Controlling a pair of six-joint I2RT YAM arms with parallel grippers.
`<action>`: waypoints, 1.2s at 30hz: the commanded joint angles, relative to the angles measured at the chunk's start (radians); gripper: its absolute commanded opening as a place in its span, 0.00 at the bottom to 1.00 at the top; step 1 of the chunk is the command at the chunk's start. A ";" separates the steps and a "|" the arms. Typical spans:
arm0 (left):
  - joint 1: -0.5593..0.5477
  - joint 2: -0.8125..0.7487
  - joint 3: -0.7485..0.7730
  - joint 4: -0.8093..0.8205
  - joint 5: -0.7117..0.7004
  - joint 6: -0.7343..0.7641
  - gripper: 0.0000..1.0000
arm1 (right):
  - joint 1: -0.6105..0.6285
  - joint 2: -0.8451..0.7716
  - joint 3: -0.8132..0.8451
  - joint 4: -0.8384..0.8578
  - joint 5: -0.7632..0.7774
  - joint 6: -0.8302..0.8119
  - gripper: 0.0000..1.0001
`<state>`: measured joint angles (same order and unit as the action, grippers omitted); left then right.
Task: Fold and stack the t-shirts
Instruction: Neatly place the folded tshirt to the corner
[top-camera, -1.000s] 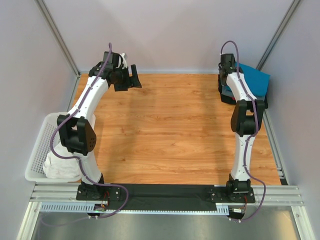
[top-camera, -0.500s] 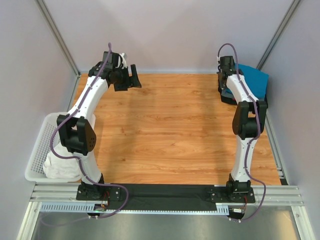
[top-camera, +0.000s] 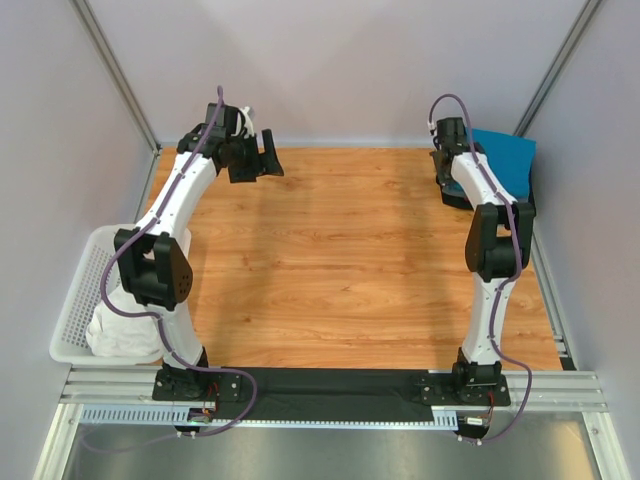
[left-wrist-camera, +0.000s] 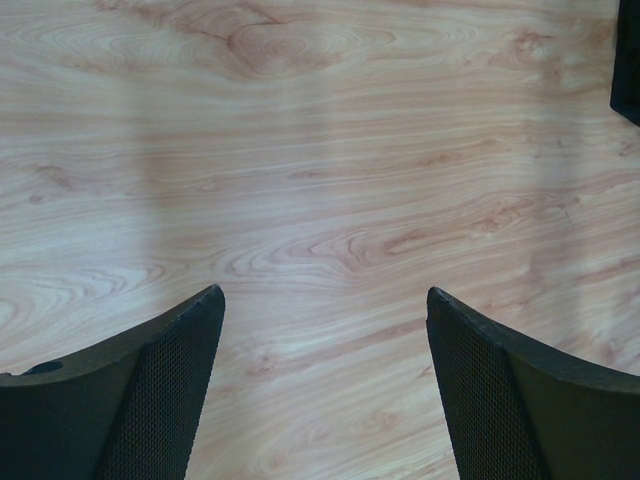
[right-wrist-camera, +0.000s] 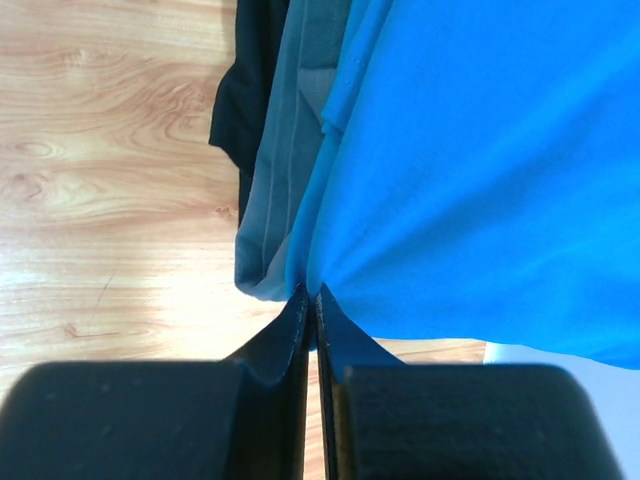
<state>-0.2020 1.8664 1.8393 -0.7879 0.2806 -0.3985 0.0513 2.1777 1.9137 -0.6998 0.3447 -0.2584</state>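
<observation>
A folded teal-blue t-shirt (top-camera: 503, 160) lies on top of a stack at the table's far right corner. In the right wrist view the blue shirt (right-wrist-camera: 480, 170) covers a slate-grey shirt (right-wrist-camera: 285, 150) and a dark one (right-wrist-camera: 250, 80). My right gripper (right-wrist-camera: 311, 292) is shut on the near edge of the blue shirt; in the top view it (top-camera: 447, 158) sits at the stack's left side. My left gripper (top-camera: 268, 163) hangs open and empty over the far left of the table; its fingers (left-wrist-camera: 160, 390) frame bare wood. A white shirt (top-camera: 122, 330) lies in the basket.
A white mesh laundry basket (top-camera: 78, 290) stands off the table's left edge beside the left arm. Grey walls and metal posts close in the back and sides. A black rail (top-camera: 330, 385) runs along the near edge.
My right gripper has moved a little toward the front with the blue shirt's edge in it, and the blue shirt has shifted slightly. The left arm has not moved.
</observation>
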 joint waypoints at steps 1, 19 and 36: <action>0.007 0.008 0.038 0.018 0.023 0.010 0.88 | 0.015 -0.042 0.002 -0.033 -0.035 -0.007 0.08; 0.041 -0.061 0.104 0.114 -0.026 0.026 0.93 | -0.165 -0.522 0.081 -0.036 -0.381 0.370 1.00; 0.090 -0.585 -0.472 0.274 -0.106 0.067 0.99 | -0.206 -1.239 -0.907 0.264 -0.329 0.686 1.00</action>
<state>-0.1123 1.3834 1.4525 -0.5846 0.1883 -0.3458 -0.1539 1.0187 1.0969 -0.5507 0.0322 0.3275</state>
